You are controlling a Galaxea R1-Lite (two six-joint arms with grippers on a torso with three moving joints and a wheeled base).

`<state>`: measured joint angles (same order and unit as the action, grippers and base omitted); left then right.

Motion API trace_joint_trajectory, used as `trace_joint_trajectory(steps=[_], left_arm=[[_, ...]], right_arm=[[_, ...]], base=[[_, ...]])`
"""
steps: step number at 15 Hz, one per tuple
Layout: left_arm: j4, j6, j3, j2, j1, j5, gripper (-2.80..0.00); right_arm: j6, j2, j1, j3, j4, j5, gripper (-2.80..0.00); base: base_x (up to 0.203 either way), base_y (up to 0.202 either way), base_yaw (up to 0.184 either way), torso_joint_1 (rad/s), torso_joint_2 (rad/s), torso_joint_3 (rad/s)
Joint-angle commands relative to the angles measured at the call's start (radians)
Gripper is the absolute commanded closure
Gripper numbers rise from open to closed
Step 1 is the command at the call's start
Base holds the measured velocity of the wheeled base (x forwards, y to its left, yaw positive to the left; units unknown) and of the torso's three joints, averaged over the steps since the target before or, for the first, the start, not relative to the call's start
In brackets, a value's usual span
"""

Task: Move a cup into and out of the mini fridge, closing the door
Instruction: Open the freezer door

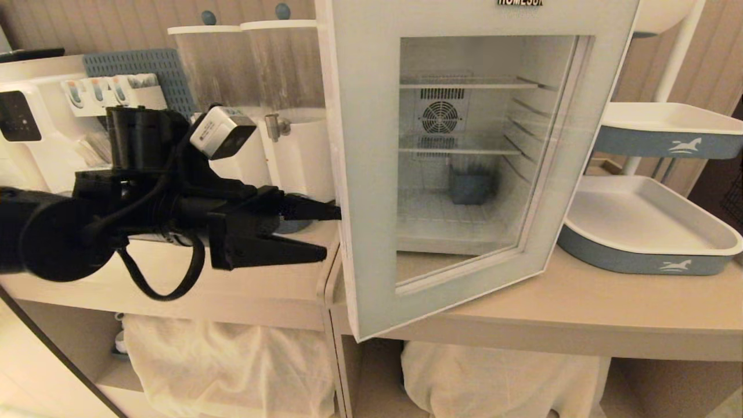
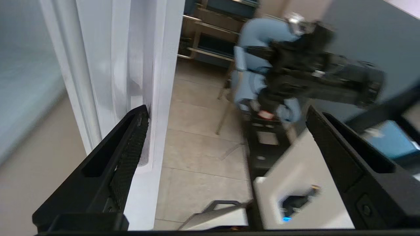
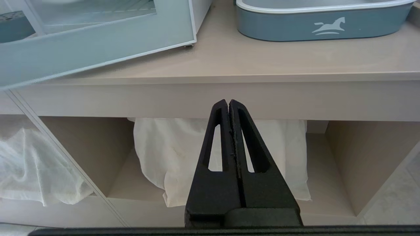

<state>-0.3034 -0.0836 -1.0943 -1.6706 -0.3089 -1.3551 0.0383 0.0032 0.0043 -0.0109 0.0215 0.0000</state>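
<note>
Fingers (image 1: 307,212) of our black left gripper (image 1: 331,232) stood wide apart beside the pale grey-blue glass door (image 1: 371,174) of the white boxy mini fridge (image 1: 464,145); one touched its edge; our right gripper (image 3: 228,104) was pressed together, low under the beige counter (image 3: 229,65); we saw a cup inside the fridge.

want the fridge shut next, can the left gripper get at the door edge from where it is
Probably yes. The left gripper is open right at the free edge of the door, which stands ajar; one finger already lies along that edge, and nothing stands between them.
</note>
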Motion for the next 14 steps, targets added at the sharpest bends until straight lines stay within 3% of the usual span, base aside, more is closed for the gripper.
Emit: trace_joint_trajectory(steps=[1, 4, 7, 12, 14], left_arm=[[-0.002, -0.001, 0.05, 0.083, -0.044, 0.008, -2.8], [0.0, 0.0, 0.104, 0.156, -0.133, 0.06, -2.8], [0.006, 0.009, 0.142, 0.21, -0.274, 0.095, -2.8], [0.008, 0.02, 0.19, 0.259, -0.532, 0.271, -2.8], [0.01, 0.022, 0.21, 0.288, -0.574, 0.301, -2.8]], right_arm=[[0.0, 0.001, 0.0, 0.0, -0.001, 0.001, 0.0], [0.0, 0.001, 0.0, 0.0, -0.002, 0.0, 0.0], [0.0, 0.001, 0.0, 0.0, -0.002, 0.0, 0.0], [0.0, 0.001, 0.0, 0.0, -0.002, 0.0, 0.0], [0.0, 0.001, 0.0, 0.0, -0.002, 0.001, 0.0]], base=[[0.0, 0.0, 0.0, 0.0, 0.0, 0.0], [0.0, 0.0, 0.0, 0.0, 0.0, 0.0], [0.0, 0.0, 0.0, 0.0, 0.0, 0.0], [0.0, 0.0, 0.0, 0.0, 0.0, 0.0], [0.0, 0.0, 0.0, 0.0, 0.0, 0.0]])
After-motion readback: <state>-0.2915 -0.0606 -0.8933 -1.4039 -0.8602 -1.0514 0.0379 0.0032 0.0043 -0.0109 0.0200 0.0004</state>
